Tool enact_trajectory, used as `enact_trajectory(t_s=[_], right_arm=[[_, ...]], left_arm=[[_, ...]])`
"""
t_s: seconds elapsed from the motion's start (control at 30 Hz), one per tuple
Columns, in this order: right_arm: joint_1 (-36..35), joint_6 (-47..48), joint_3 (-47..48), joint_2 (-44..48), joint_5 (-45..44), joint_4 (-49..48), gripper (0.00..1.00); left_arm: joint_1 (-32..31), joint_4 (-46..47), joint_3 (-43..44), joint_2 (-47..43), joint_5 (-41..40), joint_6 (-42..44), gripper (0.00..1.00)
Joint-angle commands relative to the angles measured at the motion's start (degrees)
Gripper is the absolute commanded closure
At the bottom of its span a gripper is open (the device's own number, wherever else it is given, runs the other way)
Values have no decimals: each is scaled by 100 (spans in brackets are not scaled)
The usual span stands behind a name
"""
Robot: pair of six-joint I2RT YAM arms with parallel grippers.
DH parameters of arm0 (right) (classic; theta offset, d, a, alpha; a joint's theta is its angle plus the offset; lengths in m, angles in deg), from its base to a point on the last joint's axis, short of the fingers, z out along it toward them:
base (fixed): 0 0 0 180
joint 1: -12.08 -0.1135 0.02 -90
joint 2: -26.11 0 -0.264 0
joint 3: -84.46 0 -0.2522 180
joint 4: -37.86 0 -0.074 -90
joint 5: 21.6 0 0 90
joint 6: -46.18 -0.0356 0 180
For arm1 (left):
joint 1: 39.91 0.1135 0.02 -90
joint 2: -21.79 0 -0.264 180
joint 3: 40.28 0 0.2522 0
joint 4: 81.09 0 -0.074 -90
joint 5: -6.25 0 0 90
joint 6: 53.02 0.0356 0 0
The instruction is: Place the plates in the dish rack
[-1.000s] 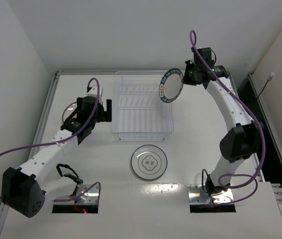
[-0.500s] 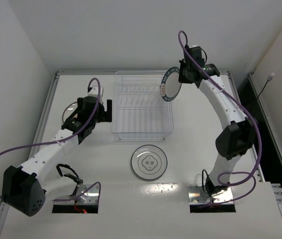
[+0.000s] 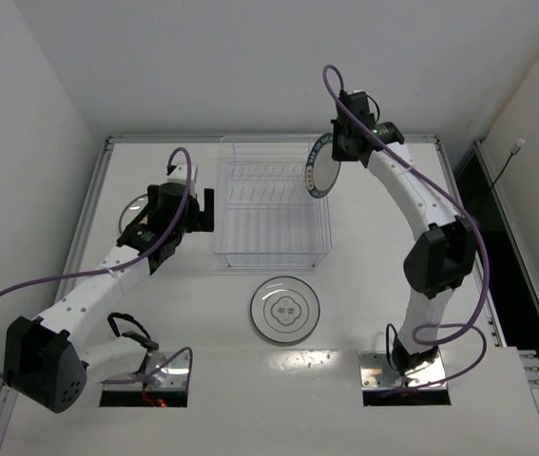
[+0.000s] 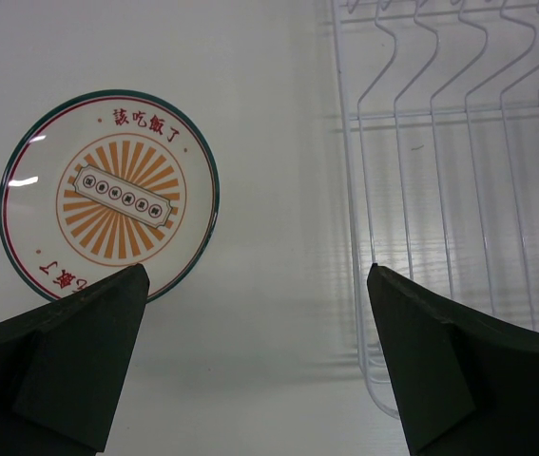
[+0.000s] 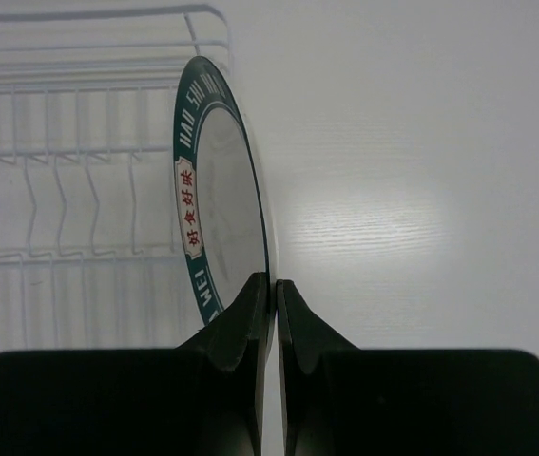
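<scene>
Our right gripper [image 5: 275, 280] is clamped on the near edge of the dark-rimmed plate [image 5: 217, 190], its two fingers pressed together with only the thin rim between them. That plate stands on edge. From the right wrist view we look at it on a steep slant, so it appears as a narrow half-ellipse. Its decorated face is turned left, toward the inside of the dish rack [image 3: 271, 204], and its back faces the bare table [image 3: 374, 247] on the right. From above, the plate reads as a tall, slim ellipse. Its flat plane runs from near to far, roughly in line with the rack's right wall. It hangs over the rack's far right corner, and we cannot tell whether its lower edge touches the wire bars.

Our left gripper [image 4: 258, 271] hovers with its fingers spread wide apart and nothing between them. It sits over the strip of table just left of the rack. The orange sunburst plate [image 4: 109, 195] lies flat and face up on the table under that arm, beside the rack's left wall but apart from it. The left fingertip partly covers its near edge in the wrist view.

The plate with the central motif [image 3: 285, 309] also lies flat on the table, just in front of the rack's near wall and outside it.
</scene>
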Motion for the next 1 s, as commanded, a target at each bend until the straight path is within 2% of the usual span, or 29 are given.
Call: enact_trajectory(t_s=[0.0,0.2,0.57,0.7,0.73,0.87,0.97], right_arm=[[-356,66,7,-114,-433,-298,100],[-717,66,182,-396,-1154,-298,100],[-894,14,1246,-1231,-1156,431,100],[-894,14,1299,-1118,-1015,571,91],[-894,14,1299,-1065,-1015,624,84],[-894,14,993,-512,-883,678,67],[-780,14,606,112,-673,677,58]], left_arm=[[-42,158,225,0,-1,-30,0],[-42,158,225,0,-1,-30,0],[-42,158,225,0,-1,-30,0],[-42,158,225,53,-1,-30,0],[-42,158,225,53,-1,-30,0],[-42,158,225,106,-1,-30,0],[-42,158,225,106,-54,-30,0]])
